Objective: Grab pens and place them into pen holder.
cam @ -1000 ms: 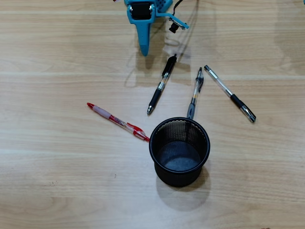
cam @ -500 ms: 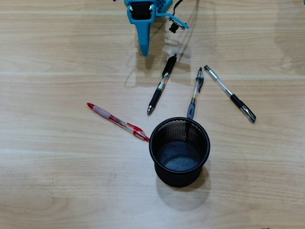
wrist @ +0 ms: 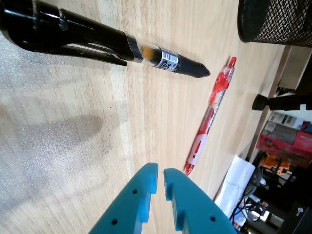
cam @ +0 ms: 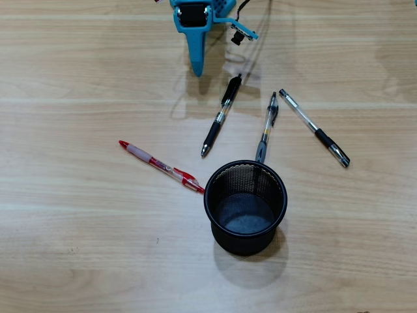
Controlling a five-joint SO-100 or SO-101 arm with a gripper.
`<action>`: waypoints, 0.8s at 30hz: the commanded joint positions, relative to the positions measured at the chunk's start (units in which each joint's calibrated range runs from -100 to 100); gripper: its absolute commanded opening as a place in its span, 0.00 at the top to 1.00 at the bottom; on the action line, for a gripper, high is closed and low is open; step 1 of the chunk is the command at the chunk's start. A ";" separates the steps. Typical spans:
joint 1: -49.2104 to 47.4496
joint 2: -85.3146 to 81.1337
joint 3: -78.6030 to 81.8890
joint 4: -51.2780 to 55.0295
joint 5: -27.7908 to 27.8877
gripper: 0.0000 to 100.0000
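Four pens lie on the wooden table in the overhead view: a red pen (cam: 161, 166) at the left, a black pen (cam: 220, 117) in the middle, and two clear-barrelled pens (cam: 266, 128) (cam: 315, 128) to its right. The middle clear one has its lower end hidden behind the black mesh pen holder (cam: 244, 244), which stands upright and empty. My blue gripper (cam: 197, 70) hangs at the top, just up-left of the black pen, its fingers nearly together with nothing between them. The wrist view shows the gripper (wrist: 161, 171), the black pen (wrist: 87, 36), the red pen (wrist: 209, 117) and the pen holder (wrist: 278, 22).
A small camera and its cable (cam: 242, 34) hang beside the arm at the top of the overhead view. In the wrist view the table's edge (wrist: 270, 97) runs at the right, with white paper (wrist: 236, 183) and red boxes (wrist: 285, 141) beyond it.
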 commanded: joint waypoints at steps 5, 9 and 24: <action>0.71 -0.52 0.35 -0.45 0.03 0.98; 0.71 -0.52 0.35 -0.45 0.08 0.98; 0.71 -0.44 -12.18 0.15 -0.18 0.98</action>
